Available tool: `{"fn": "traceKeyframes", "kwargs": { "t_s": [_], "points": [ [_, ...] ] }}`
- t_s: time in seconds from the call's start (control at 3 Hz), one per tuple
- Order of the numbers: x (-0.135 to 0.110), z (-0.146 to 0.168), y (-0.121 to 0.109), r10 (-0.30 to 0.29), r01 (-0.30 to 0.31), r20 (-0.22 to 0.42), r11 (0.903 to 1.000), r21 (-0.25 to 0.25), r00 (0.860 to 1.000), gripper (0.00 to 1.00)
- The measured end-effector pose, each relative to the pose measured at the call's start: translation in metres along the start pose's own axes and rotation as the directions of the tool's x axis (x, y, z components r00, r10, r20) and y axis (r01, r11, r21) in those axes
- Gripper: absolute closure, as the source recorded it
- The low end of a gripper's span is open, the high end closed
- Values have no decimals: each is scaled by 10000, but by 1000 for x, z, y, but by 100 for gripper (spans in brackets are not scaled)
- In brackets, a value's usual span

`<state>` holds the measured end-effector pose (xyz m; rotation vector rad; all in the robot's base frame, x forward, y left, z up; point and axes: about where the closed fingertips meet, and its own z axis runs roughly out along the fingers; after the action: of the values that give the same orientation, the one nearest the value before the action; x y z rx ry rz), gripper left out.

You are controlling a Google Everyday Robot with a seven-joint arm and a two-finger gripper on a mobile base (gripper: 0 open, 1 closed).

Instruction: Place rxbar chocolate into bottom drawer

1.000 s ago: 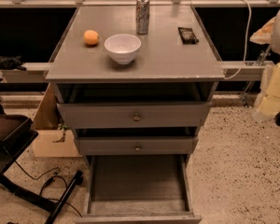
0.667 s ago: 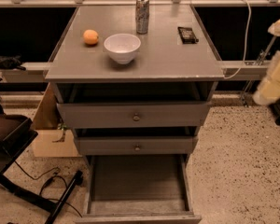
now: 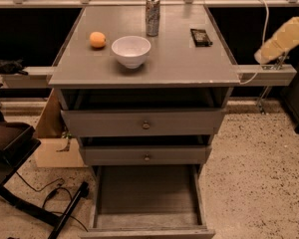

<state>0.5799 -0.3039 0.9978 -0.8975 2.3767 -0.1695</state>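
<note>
The rxbar chocolate [image 3: 201, 37] lies flat on the back right of the grey cabinet top, a small black wrapped bar. The bottom drawer [image 3: 147, 195] is pulled out toward me, and its grey floor is bare. My cream-coloured arm comes in from the right edge of the view. Its lower end, the gripper [image 3: 261, 57], hangs just off the cabinet's right side, to the right of the bar and a little nearer to me. Nothing shows in the gripper.
On the cabinet top stand an orange [image 3: 97, 39], a white bowl [image 3: 131, 50] and a tall can [image 3: 152, 15]. Both upper drawers [image 3: 145, 125] with round knobs are partly open. A white rail [image 3: 266, 74] runs right of the cabinet. A cardboard box [image 3: 52, 146], a black stand [image 3: 10, 148] and cables sit at left.
My arm has swung left toward the cabinet's right side. The items on the top and the drawers have not moved.
</note>
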Motion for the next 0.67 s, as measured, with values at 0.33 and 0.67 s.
{"fn": "traceKeyframes", "kwargs": {
  "t_s": [0.33, 0.67],
  "points": [
    [3, 36, -40, 1781, -1756, -218, 9806, 870, 9838, 0],
    [6, 42, -44, 2808, -2776, -207, 9558, 969, 9596, 0]
  ]
}}
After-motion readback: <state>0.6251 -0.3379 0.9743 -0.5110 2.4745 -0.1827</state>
